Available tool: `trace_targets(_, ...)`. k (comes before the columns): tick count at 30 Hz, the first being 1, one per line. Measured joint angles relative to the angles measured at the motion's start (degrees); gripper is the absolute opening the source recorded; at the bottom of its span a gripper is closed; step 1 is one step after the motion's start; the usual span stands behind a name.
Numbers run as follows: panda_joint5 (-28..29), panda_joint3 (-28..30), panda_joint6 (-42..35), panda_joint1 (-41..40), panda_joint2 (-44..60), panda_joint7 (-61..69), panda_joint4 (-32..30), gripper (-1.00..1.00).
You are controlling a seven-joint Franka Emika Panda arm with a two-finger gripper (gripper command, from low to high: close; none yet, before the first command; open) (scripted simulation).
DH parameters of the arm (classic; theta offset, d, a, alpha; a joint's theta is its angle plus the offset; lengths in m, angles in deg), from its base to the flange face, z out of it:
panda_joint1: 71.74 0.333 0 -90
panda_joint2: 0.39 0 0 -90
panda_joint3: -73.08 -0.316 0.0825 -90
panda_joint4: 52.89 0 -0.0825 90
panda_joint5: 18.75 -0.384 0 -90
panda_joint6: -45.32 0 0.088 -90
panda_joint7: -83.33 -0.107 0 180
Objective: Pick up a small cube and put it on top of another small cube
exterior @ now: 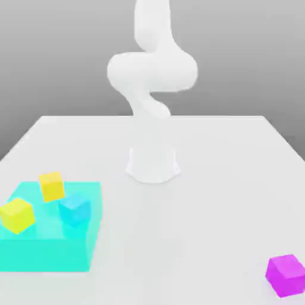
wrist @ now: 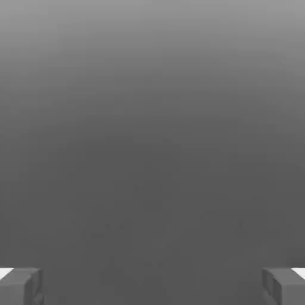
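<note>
The small magenta cube (exterior: 286, 274) rests on the white table near the front edge, at the exterior view's right. Two small yellow cubes (exterior: 52, 185) (exterior: 18, 215) sit on the big flat cyan block (exterior: 50, 247) at the exterior view's left, with a small cyan cube (exterior: 75, 209) beside them. The white arm (exterior: 152, 89) rises from its base at the table's middle and leaves the frame at the top. In the hand view my gripper (wrist: 152, 287) is open, its grey fingertips (wrist: 21, 286) far apart, with nothing between them and only grey background ahead.
The white table (exterior: 196, 202) stretches between the cyan block and the magenta cube. The arm's base (exterior: 152, 164) stands at the table's centre.
</note>
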Motion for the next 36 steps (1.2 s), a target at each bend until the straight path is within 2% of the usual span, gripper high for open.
trace_targets(10,6.85,-10.66,5.55,-1.45,21.04,-10.39,-0.14,0.00)
trace_targets(17,12.49,-15.73,9.25,0.15,35.70,-18.19,-0.20,0.00)
trace_targets(23,15.51,-17.17,12.69,4.20,47.86,-23.60,-0.34,0.00)
trace_targets(29,14.99,-19.15,16.75,7.72,59.08,-26.55,-0.71,0.00)
trace_targets(33,18.91,-16.00,22.18,11.05,67.27,-30.01,0.73,0.00)
trace_targets(34,20.08,-14.69,23.64,12.14,69.25,-30.89,1.18,-1.00)
trace_targets(36,20.07,-14.70,23.67,12.14,69.25,-30.88,1.18,-1.00)
